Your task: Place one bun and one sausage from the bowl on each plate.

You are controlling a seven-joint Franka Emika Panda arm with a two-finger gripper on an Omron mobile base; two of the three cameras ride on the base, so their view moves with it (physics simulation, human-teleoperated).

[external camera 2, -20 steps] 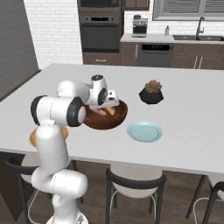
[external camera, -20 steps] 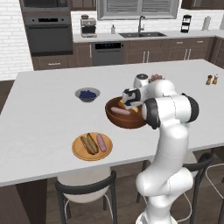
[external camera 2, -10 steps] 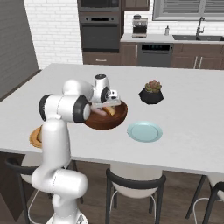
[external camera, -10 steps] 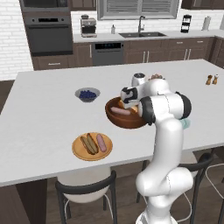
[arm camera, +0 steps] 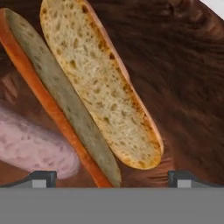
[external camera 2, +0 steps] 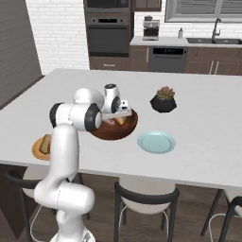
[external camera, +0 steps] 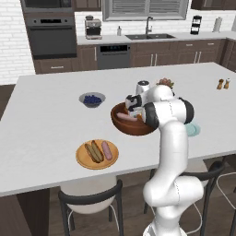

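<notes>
I have the hand low in the bowl, its fingers apart either side of the bun, with a sausage just beside. The orange plate is already served; the blue plate waits. Next I judge: close, lift, carry right. White counter, kitchen behind.

No readable text anywhere.
Nothing carries legible words, labels, brands, numbers or signs: the oven and coffee machine at the back show no lettering, and the bun and bowl are unmarked.
</notes>
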